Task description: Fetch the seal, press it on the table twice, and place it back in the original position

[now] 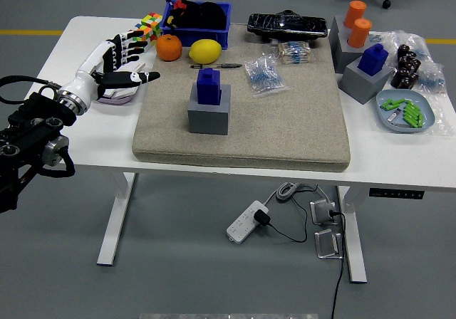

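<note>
A blue seal (209, 86) stands upright on a grey block (209, 114) on the left part of the beige mat (242, 130). My left hand (122, 59) is over the table's left end, to the left of the seal and apart from it. Its fingers are spread and hold nothing. A second blue seal (373, 58) stands on another grey block (364, 80) at the right. My right arm is out of view.
On the mat's back part are an orange (169, 47), a lemon (205, 50), a pen (216, 66), a blue bin (197, 18) and a black case (287, 25), with a colour cube just left of the mat. Bags of small parts (265, 73) lie on the mat. Orange cylinders (358, 23) and a grey tray (406, 111) are at the right.
</note>
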Controlling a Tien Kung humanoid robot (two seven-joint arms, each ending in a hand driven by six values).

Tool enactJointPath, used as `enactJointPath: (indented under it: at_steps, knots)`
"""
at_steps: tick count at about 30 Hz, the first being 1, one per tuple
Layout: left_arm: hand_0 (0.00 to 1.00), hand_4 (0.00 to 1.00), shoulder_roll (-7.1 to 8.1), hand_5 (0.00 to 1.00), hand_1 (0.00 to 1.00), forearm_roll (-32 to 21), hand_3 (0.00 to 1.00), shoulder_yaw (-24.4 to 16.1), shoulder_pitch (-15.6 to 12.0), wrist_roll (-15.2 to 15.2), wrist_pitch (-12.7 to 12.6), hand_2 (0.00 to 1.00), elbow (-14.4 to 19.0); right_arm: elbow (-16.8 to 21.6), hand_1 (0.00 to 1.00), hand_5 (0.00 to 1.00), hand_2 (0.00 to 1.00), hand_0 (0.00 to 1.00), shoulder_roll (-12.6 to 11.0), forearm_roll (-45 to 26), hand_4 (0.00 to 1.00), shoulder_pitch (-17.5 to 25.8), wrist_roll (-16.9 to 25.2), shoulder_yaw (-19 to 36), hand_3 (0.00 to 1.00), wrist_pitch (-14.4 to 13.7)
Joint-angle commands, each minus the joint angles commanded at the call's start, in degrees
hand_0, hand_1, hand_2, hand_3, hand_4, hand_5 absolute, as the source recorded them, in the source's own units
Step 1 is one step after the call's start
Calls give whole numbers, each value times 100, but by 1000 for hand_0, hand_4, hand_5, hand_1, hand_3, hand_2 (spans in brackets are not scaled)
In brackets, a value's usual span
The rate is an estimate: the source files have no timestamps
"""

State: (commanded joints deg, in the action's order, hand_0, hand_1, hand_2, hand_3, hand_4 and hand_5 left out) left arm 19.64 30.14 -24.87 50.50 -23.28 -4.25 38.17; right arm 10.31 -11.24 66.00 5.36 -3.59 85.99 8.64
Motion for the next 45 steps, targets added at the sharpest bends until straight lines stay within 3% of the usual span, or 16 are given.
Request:
enactJointPath:
  at_steps: [9,18,30,45]
  knots:
    - [843,998,-323,2,809,-121,776,382,205,-30,19,746,-343,0,698,521,677,754,-10,-59,770,-46,10,-142,637,19]
    - [844,998,-548,2,801,-43,770,784,454,95,76,733,-401,0,698,521,678,753,-46,-111,770,-84,20,-281,637,33]
    - [841,998,-1080,2,797,-328,761,1233,770,-12,-106,722,-931,0,698,520,678,754,-132,-263,770,-188,74,-579,637,34]
    - [836,998,-1270,2,798,-780,760,1631,869,74,-39,732,-1357,0,698,519,678,753,-171,-371,770,-191,86,-794,637,43]
